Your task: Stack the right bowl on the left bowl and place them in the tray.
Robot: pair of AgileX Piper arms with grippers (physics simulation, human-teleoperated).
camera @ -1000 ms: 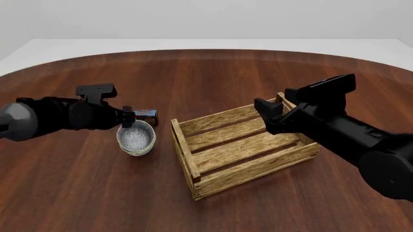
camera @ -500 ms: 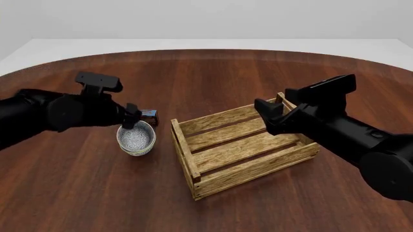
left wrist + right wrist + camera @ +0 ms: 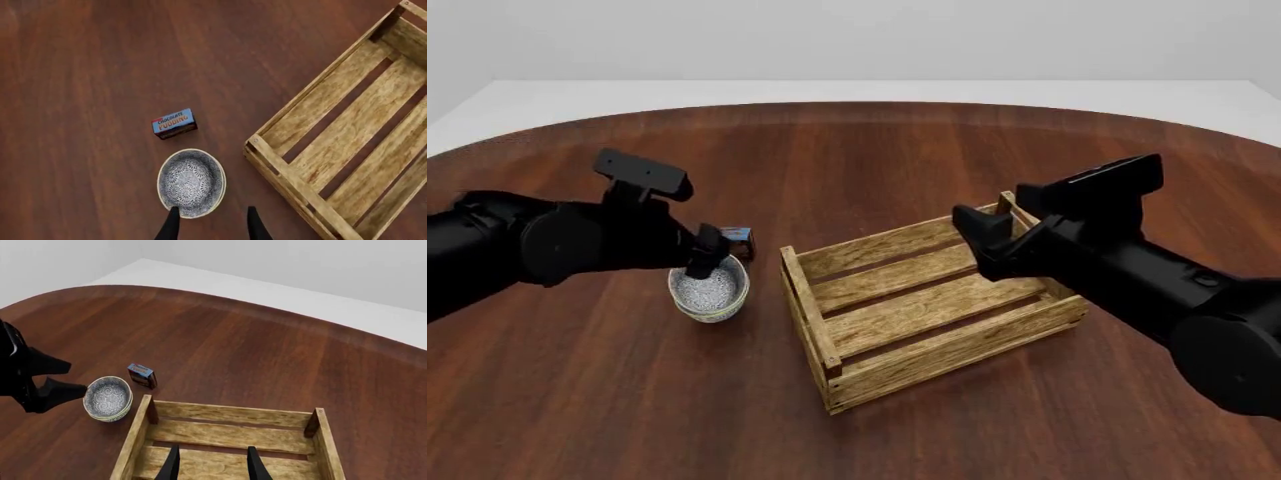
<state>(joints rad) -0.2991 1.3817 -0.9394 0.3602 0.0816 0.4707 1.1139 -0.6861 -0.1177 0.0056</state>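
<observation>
Surface: dark reddish wood table [image 3: 868, 150] under a pale grey backdrop, white floor beyond its curved far edge.

Front view, change: left gripper [image 3: 710, 251] had come lower and further forward than half a second before, its tip now over the near-left rim of the bowl [image 3: 709, 288]; right gripper [image 3: 977, 232], bowl and tray [image 3: 934, 330] had not shifted.
Front view, count: one bowl visible (whether it was two stacked could not be told), one tray, one small box [image 3: 737, 236], two arms.
Front view, place: bowl stood on the table just left of the tray, not inside it; box lay just behind the bowl.

Left wrist view, gripper: left gripper [image 3: 212, 220] had its fingers [image 3: 171, 225] spread apart, holding nothing, one tip over the bowl's [image 3: 191, 182] rim.
Left wrist view, count: one patterned bowl, one blue-and-red box [image 3: 174, 123] reading "chocolate pudding", one slatted tray [image 3: 347, 145].

Right wrist view, gripper: right gripper [image 3: 212, 460] fingers apart, empty, hanging above the tray's [image 3: 230, 415] interior.
Right wrist view, count: one bowl [image 3: 107, 398] beside the tray's corner post, one box [image 3: 142, 375], and the left gripper [image 3: 50, 377] beside the bowl.
</observation>
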